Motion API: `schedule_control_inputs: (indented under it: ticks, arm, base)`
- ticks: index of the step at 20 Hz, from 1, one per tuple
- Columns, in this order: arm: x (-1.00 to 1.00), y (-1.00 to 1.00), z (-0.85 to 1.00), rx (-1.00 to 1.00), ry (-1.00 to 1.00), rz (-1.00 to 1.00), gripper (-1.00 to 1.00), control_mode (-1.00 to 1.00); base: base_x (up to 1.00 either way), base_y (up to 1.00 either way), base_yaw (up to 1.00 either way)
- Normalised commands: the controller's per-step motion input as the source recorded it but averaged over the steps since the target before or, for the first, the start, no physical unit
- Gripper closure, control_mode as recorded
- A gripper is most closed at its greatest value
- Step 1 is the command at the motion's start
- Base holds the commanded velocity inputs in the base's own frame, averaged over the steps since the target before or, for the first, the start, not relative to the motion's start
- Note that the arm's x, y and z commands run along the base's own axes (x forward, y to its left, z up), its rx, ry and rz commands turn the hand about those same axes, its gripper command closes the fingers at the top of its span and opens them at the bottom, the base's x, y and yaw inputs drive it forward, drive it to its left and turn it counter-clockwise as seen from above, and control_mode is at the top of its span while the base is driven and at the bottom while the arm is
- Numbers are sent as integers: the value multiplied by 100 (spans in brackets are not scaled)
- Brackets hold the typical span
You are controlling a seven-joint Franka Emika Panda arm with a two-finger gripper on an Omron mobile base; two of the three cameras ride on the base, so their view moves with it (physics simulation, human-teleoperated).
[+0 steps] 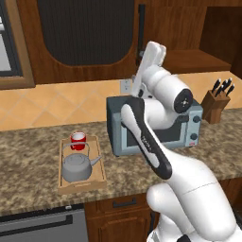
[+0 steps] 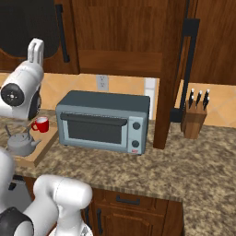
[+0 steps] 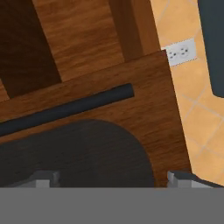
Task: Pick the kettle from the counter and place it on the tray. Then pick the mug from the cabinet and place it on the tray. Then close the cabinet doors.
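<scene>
With the kettle (image 1: 78, 166) and mug (image 1: 78, 140) on the tray (image 1: 100, 166), the hand (image 3: 112, 180), fingers spread wide and empty, faces the left cabinet door (image 3: 100, 131) and should move right to the open right door.

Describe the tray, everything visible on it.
The tray is a shallow rectangular light wooden piece with a raised rim, lying flat on the speckled counter left of the grey toaster oven. It holds the grey kettle toward its near end and the red mug at its far end, both upright. The two look slightly apart. Nothing else touches it.
</scene>
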Motion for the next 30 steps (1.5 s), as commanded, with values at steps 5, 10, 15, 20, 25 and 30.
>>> schedule_control_inputs:
  ticks: [5,10,15,20,25,30]
  arm:
    - [-87,-2,45,7,16,-7,-100,-100]
    - [-63,0,16,1,31,-12,-100,-100]
    - [-35,-7,0,0,21,-17,-100,-100]
    - [-37,-21,0,0,11,-13,-100,-100]
    - [-28,-3,0,0,8,-15,-100,-100]
    - [-23,-1,0,0,9,-14,-100,-100]
  base:
    - [0,0,0]
    - [0,0,0]
    - [0,0,0]
    - [0,0,0]
    - [0,0,0]
    - [0,0,0]
